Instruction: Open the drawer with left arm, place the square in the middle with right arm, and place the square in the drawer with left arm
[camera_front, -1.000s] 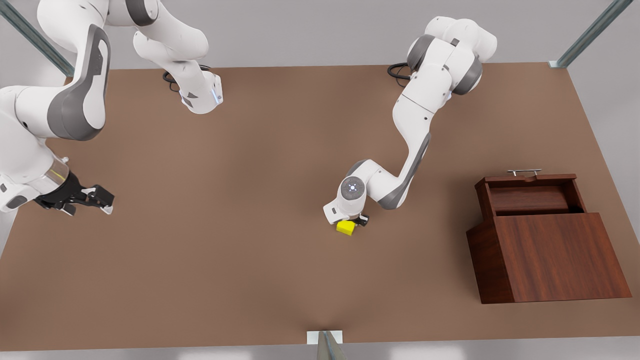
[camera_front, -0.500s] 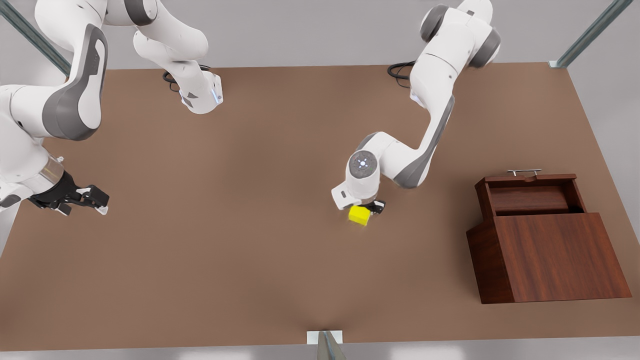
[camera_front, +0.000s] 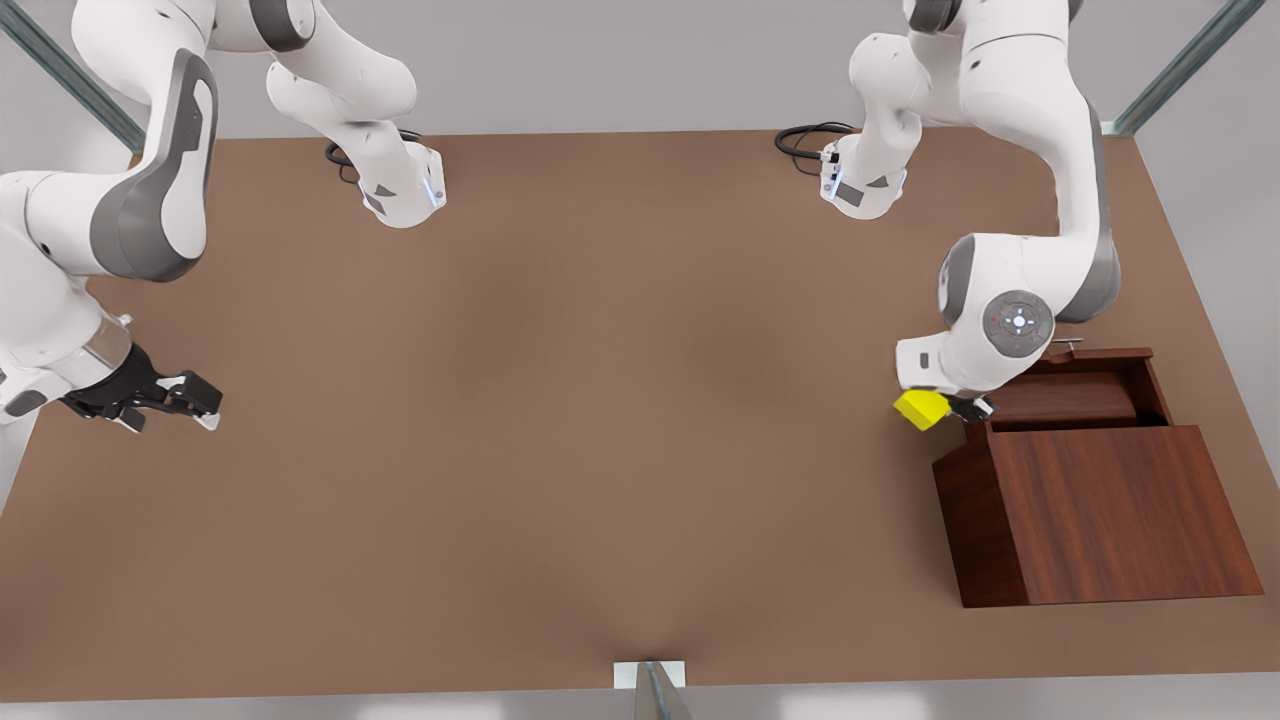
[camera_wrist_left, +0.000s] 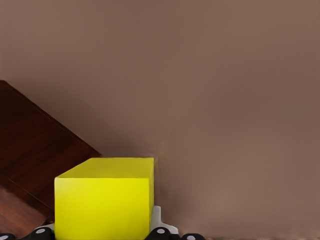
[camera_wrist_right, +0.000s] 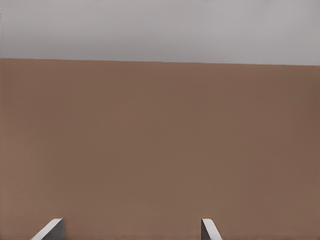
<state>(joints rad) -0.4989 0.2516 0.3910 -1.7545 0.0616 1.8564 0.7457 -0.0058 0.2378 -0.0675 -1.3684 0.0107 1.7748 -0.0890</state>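
While the right gripper (camera_front: 185, 400) waits with fingers apart, the bent left gripper (camera_front: 950, 408) clamps the square (camera_front: 922, 409) beside the drawer (camera_front: 1070, 395).

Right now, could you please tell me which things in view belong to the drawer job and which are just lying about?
Part of the job:
- yellow square, gripped in the left claw beside the cabinet
- open drawer
- right claw, open, waiting at the front view's left
- tabletop

Just lying about:
- black cables at the arm bases
- metal frame struts
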